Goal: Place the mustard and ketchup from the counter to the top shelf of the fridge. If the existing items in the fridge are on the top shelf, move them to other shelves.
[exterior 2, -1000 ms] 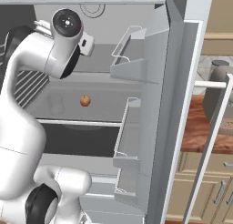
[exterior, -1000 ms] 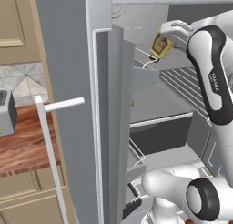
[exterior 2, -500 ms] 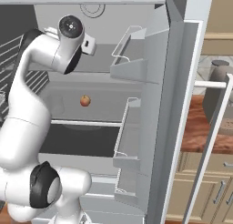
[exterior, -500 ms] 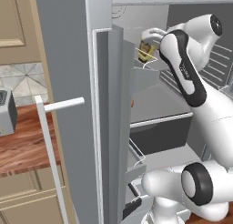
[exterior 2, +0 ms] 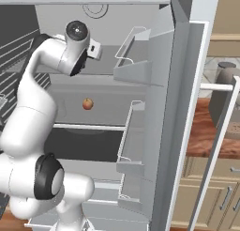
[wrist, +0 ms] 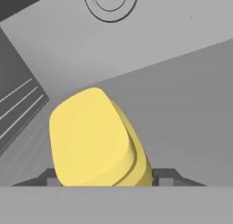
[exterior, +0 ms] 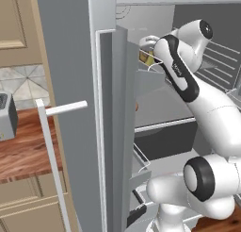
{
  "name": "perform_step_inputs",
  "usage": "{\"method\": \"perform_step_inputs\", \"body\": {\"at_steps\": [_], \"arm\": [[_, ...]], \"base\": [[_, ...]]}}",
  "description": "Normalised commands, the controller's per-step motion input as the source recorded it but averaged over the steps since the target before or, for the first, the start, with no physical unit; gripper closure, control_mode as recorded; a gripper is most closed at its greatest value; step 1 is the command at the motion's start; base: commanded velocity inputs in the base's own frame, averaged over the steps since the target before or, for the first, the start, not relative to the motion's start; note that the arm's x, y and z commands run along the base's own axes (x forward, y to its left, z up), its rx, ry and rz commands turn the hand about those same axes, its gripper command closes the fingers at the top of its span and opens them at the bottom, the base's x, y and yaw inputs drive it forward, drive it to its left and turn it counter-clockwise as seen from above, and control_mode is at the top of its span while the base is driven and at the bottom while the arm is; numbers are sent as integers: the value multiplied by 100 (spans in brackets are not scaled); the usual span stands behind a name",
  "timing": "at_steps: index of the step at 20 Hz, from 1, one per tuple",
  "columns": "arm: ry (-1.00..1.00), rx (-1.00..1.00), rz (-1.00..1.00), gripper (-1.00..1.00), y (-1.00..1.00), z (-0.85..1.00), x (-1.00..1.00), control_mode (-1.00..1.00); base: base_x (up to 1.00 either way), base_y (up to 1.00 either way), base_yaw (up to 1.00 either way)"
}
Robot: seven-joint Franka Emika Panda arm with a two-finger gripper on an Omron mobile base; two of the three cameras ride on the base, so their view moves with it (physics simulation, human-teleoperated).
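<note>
My gripper [wrist: 105, 177] is shut on the mustard [wrist: 93, 136], a squat yellow bottle seen cap-first between the two dark fingertips. It hangs over the grey top shelf [wrist: 186, 104] inside the open fridge [exterior 2: 93, 37]; whether it touches the shelf I cannot tell. From the left base view the mustard [exterior: 148, 59] peeks out behind the door bin, with the gripper [exterior: 148, 52] above it. One existing item, a small orange-red ball [exterior 2: 87, 103], lies on a lower shelf. The ketchup is out of view. The counter [exterior: 23, 151] runs left of the fridge.
The open fridge door [exterior: 70, 85] with its white bar handle [exterior: 49, 146] stands at the left. Door bins [exterior 2: 136, 61] jut out on the right door. A toaster [exterior: 4, 118] sits on the counter, a grey pot [exterior 2: 226, 84] on the other side.
The arm has swung deeper into the fridge with the mustard, moving it left and slightly down in the left base view. The elbow has folded upward. The ball has not moved.
</note>
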Motion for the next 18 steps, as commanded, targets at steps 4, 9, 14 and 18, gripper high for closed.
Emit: {"method": "perform_step_inputs", "body": {"at_steps": [4,9,14,18], "arm": [[0,2,-2,100,0,-26,24,-100],[0,0,-1,100,1,-13,39,-100],[0,-4,0,-100,14,-8,22,-100],[0,0,0,-100,0,0,0,-100]], "base": [[0,0,0],[0,0,0],[0,0,0],[0,0,0]]}}
